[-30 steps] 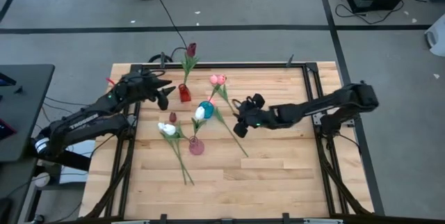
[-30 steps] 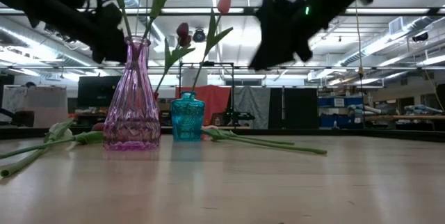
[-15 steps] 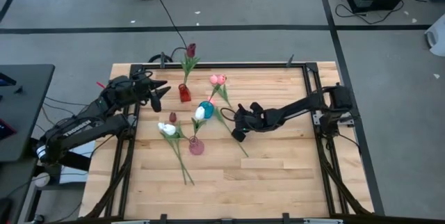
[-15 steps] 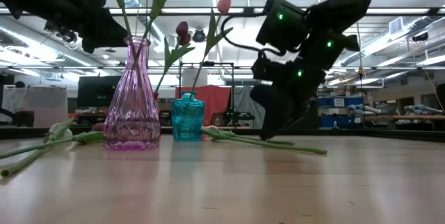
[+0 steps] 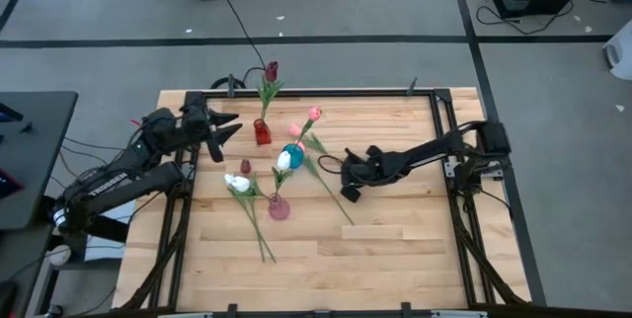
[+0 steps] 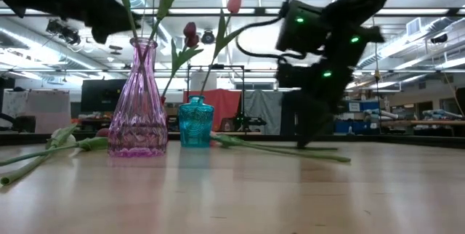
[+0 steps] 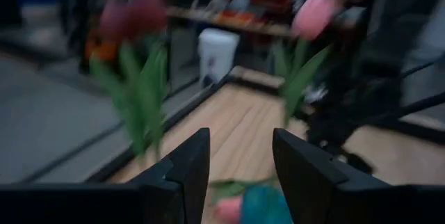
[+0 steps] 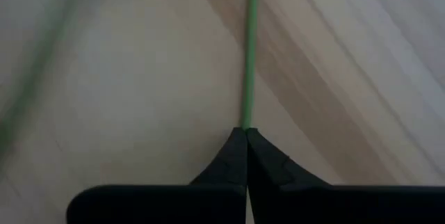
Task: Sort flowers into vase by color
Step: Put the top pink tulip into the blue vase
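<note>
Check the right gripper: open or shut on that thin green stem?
Shut on it. The right gripper's dark fingertips meet, and the thin green tulip stem runs straight out from between them.

The right tool [image 5: 350, 193] is low at 3 o'clock, fingers pinched together; the left tool [image 5: 229, 124] waits at 10 o'clock, fingers apart.

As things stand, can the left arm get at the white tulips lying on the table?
Probably yes. The left gripper hangs open near the red vase, holding nothing; the white tulips lie just below it in the high view, uncovered. The right gripper is busy elsewhere.
</note>
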You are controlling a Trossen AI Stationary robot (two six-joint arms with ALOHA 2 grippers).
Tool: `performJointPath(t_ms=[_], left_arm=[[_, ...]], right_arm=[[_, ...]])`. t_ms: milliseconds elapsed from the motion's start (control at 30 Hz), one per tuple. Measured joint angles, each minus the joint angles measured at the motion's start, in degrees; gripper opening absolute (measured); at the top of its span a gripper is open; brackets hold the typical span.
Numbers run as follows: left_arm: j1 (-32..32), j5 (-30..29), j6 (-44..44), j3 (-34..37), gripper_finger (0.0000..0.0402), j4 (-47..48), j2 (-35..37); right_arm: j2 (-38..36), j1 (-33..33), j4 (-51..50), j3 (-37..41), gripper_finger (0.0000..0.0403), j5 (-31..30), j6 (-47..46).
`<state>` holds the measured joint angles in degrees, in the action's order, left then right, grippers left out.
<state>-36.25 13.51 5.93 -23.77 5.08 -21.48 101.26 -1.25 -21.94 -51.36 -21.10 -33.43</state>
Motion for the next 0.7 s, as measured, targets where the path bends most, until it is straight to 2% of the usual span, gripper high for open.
performJointPath(t_ms=[100,267,400,500,600,700], left_arm=[[0.0,0.3,0.3,0.0,0.0163,-2.3,1.6],[0.0,0.3,0.6,0.0,0.0163,-2.4,2.7],[0.0,0.9,2.3,0.0,0.0163,-2.3,2.7],[0.0,3.9,4.2,0.0,0.0163,-3.8,2.7],[0.0,7.9,6.4,0.0,0.0163,-6.0,2.7],[0.0,10.0,7.7,0.0,0.0163,-6.4,2.7]], right_arm=[[-5.6,-0.1,-5.5,0.3,0.0004,-1.5,-0.8],[-15.8,-2.1,-11.5,0.1,0.0003,-7.6,-1.7],[-24.2,-5.4,-13.4,0.0,0.0002,-15.2,-2.6],[-29.2,-7.6,-12.9,0.0,0.0002,-19.8,-2.1],[-33.3,-9.3,-11.4,0.0,0.0001,-20.2,-0.7],[-34.9,-10.1,-11.4,0.0,0.0004,-16.3,-1.3]])
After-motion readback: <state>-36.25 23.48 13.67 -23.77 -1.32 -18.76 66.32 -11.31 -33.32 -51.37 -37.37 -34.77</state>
